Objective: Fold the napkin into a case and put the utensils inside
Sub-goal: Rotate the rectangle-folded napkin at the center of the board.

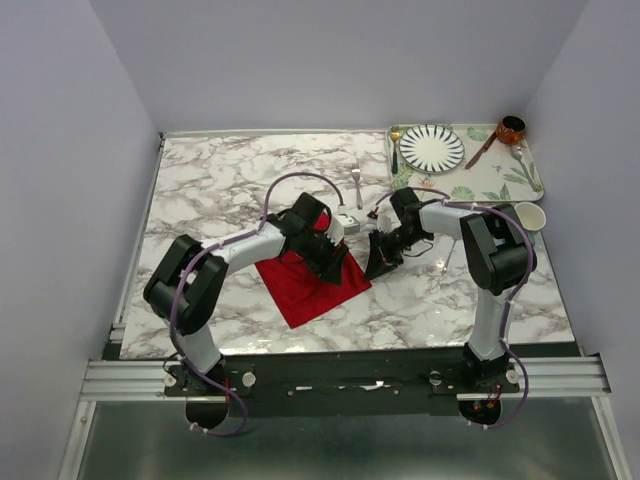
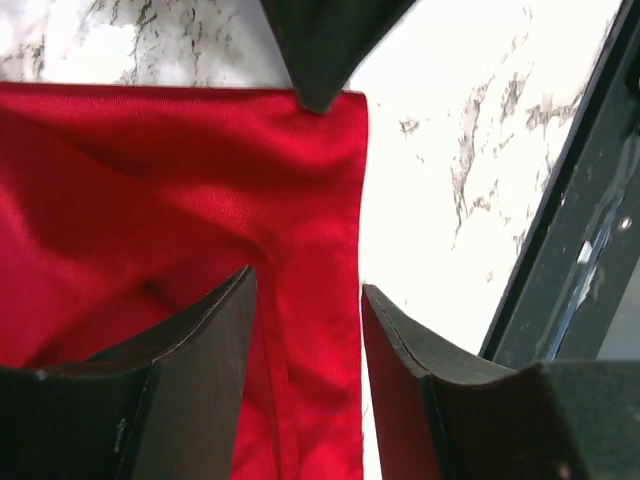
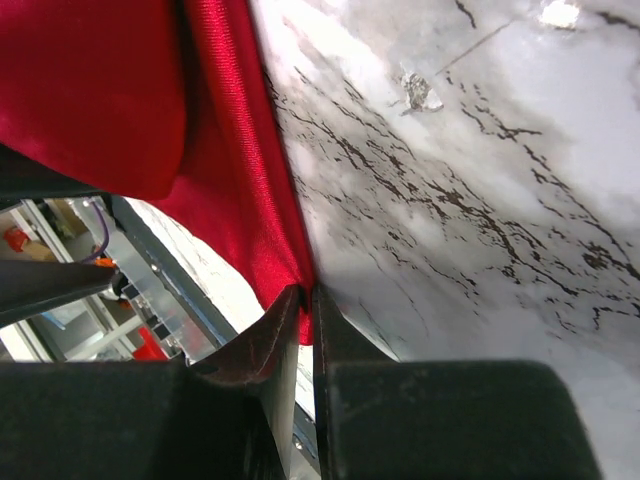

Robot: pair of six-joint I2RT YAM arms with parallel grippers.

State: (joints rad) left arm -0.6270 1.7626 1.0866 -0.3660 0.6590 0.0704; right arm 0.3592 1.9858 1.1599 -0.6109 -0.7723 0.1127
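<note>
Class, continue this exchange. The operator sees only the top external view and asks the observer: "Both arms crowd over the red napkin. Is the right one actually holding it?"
Observer: Yes. The right wrist view shows the right gripper with its jaws pinched on a fold of the napkin.
Operator: And the left one?
Observer: The left gripper has its jaws standing apart, open.
Operator: Is anything between them?
Observer: The napkin's straight edge runs through the gap, with the marble table showing beside it.

1 high rear overhead view of the whole table (image 1: 220,170); 2 close wrist views, both on the napkin (image 2: 150,200).
</note>
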